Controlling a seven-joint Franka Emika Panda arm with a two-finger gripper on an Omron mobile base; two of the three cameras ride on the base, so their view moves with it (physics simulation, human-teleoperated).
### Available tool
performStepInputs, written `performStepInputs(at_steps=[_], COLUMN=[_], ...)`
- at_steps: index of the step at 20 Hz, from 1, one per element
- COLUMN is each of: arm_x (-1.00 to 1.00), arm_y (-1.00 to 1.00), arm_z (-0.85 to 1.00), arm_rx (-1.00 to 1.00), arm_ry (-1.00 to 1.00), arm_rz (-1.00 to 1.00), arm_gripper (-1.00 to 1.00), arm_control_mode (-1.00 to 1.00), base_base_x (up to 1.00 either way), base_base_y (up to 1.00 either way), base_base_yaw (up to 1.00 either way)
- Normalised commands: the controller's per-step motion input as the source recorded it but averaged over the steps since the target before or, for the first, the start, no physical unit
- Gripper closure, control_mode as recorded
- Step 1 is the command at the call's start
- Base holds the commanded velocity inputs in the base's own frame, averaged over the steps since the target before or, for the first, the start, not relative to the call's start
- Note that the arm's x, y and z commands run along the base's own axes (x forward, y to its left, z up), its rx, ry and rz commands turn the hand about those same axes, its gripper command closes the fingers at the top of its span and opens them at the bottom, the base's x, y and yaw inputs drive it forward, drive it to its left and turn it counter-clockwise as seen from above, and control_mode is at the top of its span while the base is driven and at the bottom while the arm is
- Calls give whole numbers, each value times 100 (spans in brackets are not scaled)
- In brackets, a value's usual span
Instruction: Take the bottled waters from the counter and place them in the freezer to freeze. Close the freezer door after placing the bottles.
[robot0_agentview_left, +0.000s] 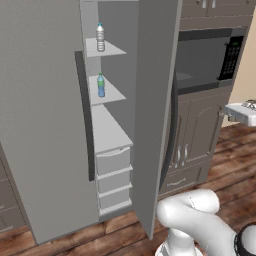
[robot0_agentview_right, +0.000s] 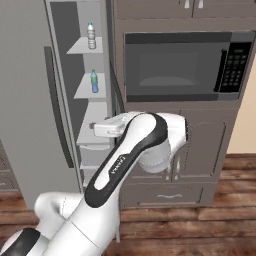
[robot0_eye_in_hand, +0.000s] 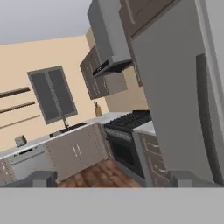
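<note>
We see a reddish-brown wooden floor running under grey-brown cabinets, with a black microwave built into the tall cabinet and more cupboard doors above it. Through the hand view we look across the kitchen at warm beige walls, a dark-paned window with three plain shelves beside it, a grey range hood over a black stove, and a long run of low cabinets below a pale top. The lighting is soft and even throughout.
</note>
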Motion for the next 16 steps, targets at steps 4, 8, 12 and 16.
performStepInputs(at_steps=[4, 8, 12, 16], arm_x=[89, 50, 24, 46], arm_y=[-10, -1, 0, 0], arm_z=[0, -1, -3, -6], arm_rx=[-3, -3, 0, -6], arm_ry=[-11, -9, -5, -9], arm_rz=[25, 19, 5, -2], arm_gripper=[-100, -100, -100, -100], arm_control_mode=[-100, -100, -100, -100], base_base_x=[0, 0, 0, 0], base_base_y=[0, 0, 0, 0], base_base_yaw=[0, 0, 0, 0])
